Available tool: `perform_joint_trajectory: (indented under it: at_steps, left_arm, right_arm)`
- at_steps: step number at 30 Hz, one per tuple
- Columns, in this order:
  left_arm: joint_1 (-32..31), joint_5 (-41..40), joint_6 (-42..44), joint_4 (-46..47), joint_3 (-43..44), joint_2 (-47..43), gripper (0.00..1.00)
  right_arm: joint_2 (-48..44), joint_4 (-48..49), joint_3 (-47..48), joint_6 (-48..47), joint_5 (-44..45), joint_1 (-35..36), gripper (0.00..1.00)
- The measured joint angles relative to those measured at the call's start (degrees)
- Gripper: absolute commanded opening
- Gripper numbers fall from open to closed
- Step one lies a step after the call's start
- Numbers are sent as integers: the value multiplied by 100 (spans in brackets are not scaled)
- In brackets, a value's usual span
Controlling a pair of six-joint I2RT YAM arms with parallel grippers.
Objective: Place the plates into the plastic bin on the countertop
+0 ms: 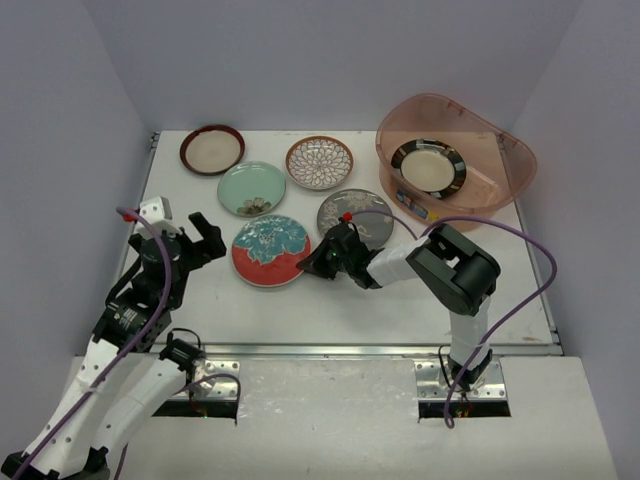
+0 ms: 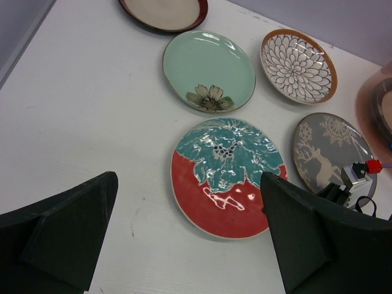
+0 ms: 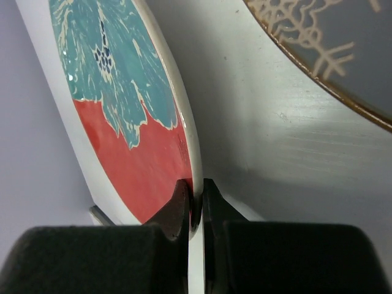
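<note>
Nearest the arm bases, the left tool [image 1: 207, 236] is held above the bare left part of the table [image 1: 400, 300], its fingers spread wide apart with nothing between them. In the left wrist view only the two dark finger ends are seen, cut off by the lower edge.

Just beyond, the right tool [image 3: 196, 197] is clamped on the rim of the red-and-teal plate [image 1: 270, 250], at the plate's right edge. In the right wrist view the two fingers are pressed on either side of the white rim, and only the far part of the plate is cut off by the frame. Whether that edge is raised off the table cannot be told.

Just beside it on the right, the grey deer plate [image 1: 365, 205] is laid flat, and its near edge is hidden by the right arm. Further back, the mint green plate [image 1: 251, 187] and the brown lattice plate [image 1: 319, 163] are set side by side, not touching. The dark-rimmed cream plate [image 1: 212, 149] is found at the far left, and is cropped by the top edge in the left wrist view.

At the far right, the plastic bin [image 1: 520, 160] is stood on the table, with the black-striped plate [image 1: 428, 167] lying inside it. A label [image 1: 415, 206] is seen through its wall but cannot be read.
</note>
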Motion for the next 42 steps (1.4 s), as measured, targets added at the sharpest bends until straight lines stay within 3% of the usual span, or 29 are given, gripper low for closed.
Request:
perform_joint_trajectory:
  at_steps: [14,30,34,42]
  left_arm:
    - [-39,2,11,14,0,-311,100]
    - [-76,-26,9,12,0,-464,100]
    - [-95,-37,9,11,0,-464,100]
    - [-113,-60,7,11,0,-463,100]
  right_arm:
    - [-40,647,-132,107,-1285,-240,0]
    - [-1542,404,-254,350,-2124,-1085,0]
    - [-2121,-75,-208,344,-2430,-1645,0]
    - [-2733,-1223,350,248,-2422,-3508,0]
